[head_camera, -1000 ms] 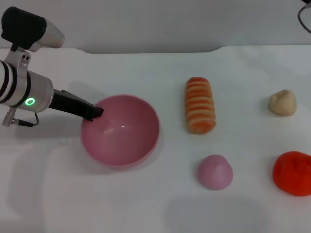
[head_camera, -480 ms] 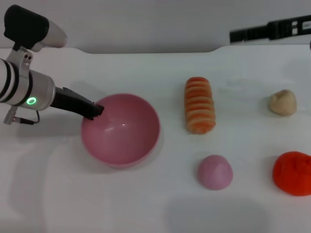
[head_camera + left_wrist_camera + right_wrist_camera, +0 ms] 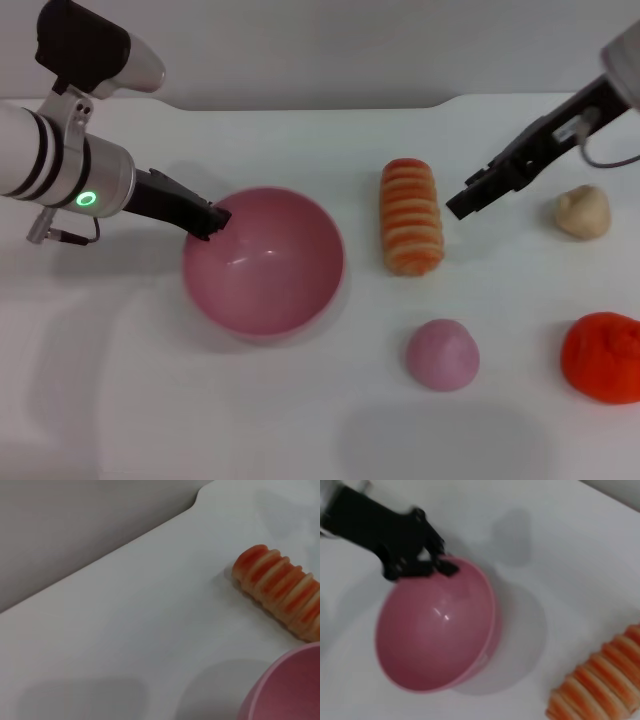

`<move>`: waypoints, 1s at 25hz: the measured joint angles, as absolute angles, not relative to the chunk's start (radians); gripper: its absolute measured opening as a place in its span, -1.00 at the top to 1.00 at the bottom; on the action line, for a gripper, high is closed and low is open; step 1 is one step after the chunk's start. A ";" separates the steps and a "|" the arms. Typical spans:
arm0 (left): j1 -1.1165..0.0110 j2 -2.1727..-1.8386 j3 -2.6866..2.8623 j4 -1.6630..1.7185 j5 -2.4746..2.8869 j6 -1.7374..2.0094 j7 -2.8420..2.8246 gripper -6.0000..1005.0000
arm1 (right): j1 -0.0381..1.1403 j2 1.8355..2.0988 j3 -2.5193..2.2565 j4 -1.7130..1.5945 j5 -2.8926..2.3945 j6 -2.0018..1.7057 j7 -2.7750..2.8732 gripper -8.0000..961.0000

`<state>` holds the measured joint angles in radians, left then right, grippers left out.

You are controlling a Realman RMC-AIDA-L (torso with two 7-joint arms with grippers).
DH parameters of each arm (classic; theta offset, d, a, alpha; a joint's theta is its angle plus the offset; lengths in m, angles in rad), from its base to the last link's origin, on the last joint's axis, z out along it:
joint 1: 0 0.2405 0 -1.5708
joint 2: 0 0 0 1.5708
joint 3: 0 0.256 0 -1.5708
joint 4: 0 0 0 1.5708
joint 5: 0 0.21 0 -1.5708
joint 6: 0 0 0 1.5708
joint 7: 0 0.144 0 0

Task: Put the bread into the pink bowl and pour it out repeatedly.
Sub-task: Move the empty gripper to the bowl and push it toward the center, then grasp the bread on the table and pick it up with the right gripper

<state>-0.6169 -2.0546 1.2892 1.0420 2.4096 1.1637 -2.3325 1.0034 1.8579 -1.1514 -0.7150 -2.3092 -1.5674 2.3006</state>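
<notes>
On the white table point(image 3: 300, 420), before a grey wall point(image 3: 330, 45), the left gripper point(image 3: 212, 220) grips the pink bowl point(image 3: 265, 262) by its rim. The bread point(image 3: 410, 215) lies beside the bowl, striped side up. The right gripper point(image 3: 470, 197) hovers near the bread; I cannot tell its opening.

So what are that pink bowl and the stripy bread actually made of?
The pink bowl looks like smooth, glossy plastic: small bright highlights sit inside it. The bread looks like a matte toy loaf, perhaps foam or soft plastic, with moulded ridges and no shine; I can't tell which.
</notes>
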 joint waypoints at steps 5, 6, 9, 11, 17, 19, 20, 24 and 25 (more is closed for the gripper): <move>-0.611 -2.056 1.319 1.041 2.408 1.142 -2.333 0.90 | 1.016 1.953 -1.155 -0.743 -2.479 -1.444 2.287 0.07; -0.611 -2.056 1.319 1.041 2.408 1.142 -2.333 0.90 | 1.015 1.969 -1.155 -0.748 -2.504 -1.417 2.283 0.07; -0.607 -2.057 1.322 1.040 2.407 1.136 -2.333 0.90 | 1.009 2.014 -1.155 -0.751 -2.570 -1.334 2.263 0.07; -0.607 -2.057 1.322 1.040 2.407 1.134 -2.333 0.90 | 1.002 2.036 -1.155 -0.745 -2.592 -1.275 2.256 0.08; -0.606 -2.057 1.323 1.038 2.407 1.131 -2.333 0.90 | 0.971 2.067 -1.156 -0.728 -2.598 -1.138 2.240 0.08; -0.608 -2.057 1.324 1.038 2.407 1.131 -2.333 0.90 | 0.966 2.070 -1.156 -0.710 -2.597 -1.110 2.239 0.08; -0.610 -2.057 1.324 1.038 2.407 1.131 -2.333 0.90 | 0.964 2.070 -1.156 -0.701 -2.595 -1.100 2.237 0.08; -0.617 -2.057 1.333 1.035 2.407 1.125 -2.333 0.90 | 0.959 2.071 -1.156 -0.662 -2.559 -1.056 2.211 0.09; -0.617 -2.057 1.333 1.035 2.407 1.125 -2.333 0.90 | 0.959 2.072 -1.157 -0.653 -2.552 -1.048 2.205 0.09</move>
<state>-0.6167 -2.0569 1.3333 1.0355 2.4067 1.1254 -2.3332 0.9587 2.0720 -1.1569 -0.6532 -2.5519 -1.0479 2.2050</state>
